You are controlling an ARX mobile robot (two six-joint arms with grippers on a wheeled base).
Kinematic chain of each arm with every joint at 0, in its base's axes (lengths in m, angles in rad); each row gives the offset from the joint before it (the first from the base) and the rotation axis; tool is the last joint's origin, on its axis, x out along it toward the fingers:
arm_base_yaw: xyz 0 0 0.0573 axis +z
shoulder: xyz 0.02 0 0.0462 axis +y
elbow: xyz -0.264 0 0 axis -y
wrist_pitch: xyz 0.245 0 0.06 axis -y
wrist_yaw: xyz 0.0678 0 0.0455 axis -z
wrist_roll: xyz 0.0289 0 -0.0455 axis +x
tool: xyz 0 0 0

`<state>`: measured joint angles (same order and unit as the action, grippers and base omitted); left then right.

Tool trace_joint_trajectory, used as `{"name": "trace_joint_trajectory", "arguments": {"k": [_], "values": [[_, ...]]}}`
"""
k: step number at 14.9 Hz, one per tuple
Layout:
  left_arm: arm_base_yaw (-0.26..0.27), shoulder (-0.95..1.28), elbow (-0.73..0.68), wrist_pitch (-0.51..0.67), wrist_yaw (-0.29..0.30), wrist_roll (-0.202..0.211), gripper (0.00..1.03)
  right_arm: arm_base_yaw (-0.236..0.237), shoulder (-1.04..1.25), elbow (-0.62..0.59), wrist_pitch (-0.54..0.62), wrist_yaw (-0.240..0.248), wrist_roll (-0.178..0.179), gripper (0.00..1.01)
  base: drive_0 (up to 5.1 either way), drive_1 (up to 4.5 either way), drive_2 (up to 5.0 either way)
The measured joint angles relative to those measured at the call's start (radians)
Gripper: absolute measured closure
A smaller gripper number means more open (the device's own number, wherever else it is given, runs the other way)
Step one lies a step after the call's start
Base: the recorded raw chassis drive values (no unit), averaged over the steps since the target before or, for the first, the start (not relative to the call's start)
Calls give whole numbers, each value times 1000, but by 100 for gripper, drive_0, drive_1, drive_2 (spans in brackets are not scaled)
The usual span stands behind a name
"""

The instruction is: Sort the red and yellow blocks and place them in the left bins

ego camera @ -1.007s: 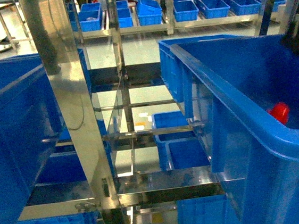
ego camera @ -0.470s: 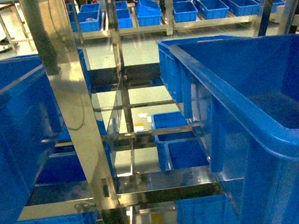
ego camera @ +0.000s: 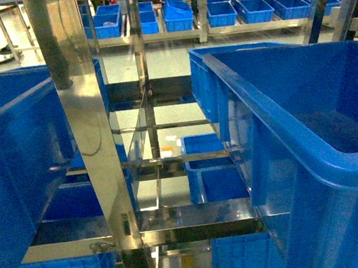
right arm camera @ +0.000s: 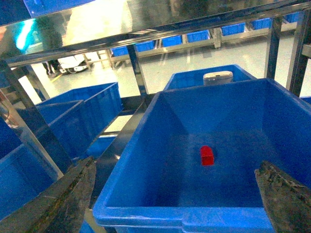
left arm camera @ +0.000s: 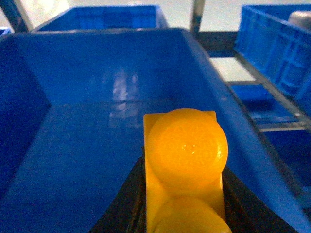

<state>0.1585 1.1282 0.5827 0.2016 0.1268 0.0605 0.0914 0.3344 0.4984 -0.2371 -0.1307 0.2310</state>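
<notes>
**Yellow brick held over bin; red cube lying in bin**

The left gripper (left arm camera: 182,213) has its jaws closed on the orange-yellow two-stud brick (left arm camera: 184,160), gripping it by its two long side faces. The studs face the left wrist camera. The brick hangs above the floor of a blue bin (left arm camera: 87,145), inside its walls, not touching it.

The right gripper (right arm camera: 175,194) has its jaws spread wide, one finger at each lower corner of the right wrist view, holding nothing. Beneath it, the red single-stud cube (right arm camera: 207,155) lies on the floor of a second blue bin (right arm camera: 160,213), near the middle, apart from every wall.

In the head view neither gripper nor block is visible; only blue bins and the steel rack frame (ego camera: 84,118) appear.

Handling judgement: both blocks are glossy rigid plastic, likely light and not fragile, but slippery. Grip on flat opposing side faces, never on the rounded studs. The cube offers little surface, so centre the jaws on it. A drop into a bin should do no harm
</notes>
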Motion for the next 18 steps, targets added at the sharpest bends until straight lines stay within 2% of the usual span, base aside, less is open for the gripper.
{"name": "trace_joint_trajectory", "arguments": {"k": [1,3,4,6,7,9,10,11,12,13,16,17,18], "values": [[35,97,27,46,-5,41,75,0,0,0,-1,0,0,3,0,0,0],[70,284,94,136,-39,127,75,0,0,0,0,0,0,3,0,0,0],[71,401,142,195,-69,177,75,0,0,0,0,0,0,3,0,0,0],[38,596,236,269,-94,274,75,0,0,0,-1,0,0,3,0,0,0],[27,695,297,263,-105,314,75,0,0,0,0,0,0,3,0,0,0],[24,719,313,242,-100,315,75,0,0,0,-1,0,0,3,0,0,0],[19,690,311,203,-68,307,74,-1,1,0,-1,0,0,3,0,0,0],[13,577,300,178,-14,282,75,0,1,0,0,0,0,3,0,0,0],[13,476,281,152,28,254,68,0,2,0,-1,0,0,3,0,0,0],[15,372,230,119,70,218,50,0,1,0,-1,0,0,3,0,0,0],[11,232,140,64,101,151,12,0,2,0,-1,0,0,3,0,0,0],[17,201,141,69,104,145,3,0,1,0,-1,0,0,3,0,0,0],[28,176,140,28,116,127,6,0,1,0,-1,0,0,3,0,0,0]]}}
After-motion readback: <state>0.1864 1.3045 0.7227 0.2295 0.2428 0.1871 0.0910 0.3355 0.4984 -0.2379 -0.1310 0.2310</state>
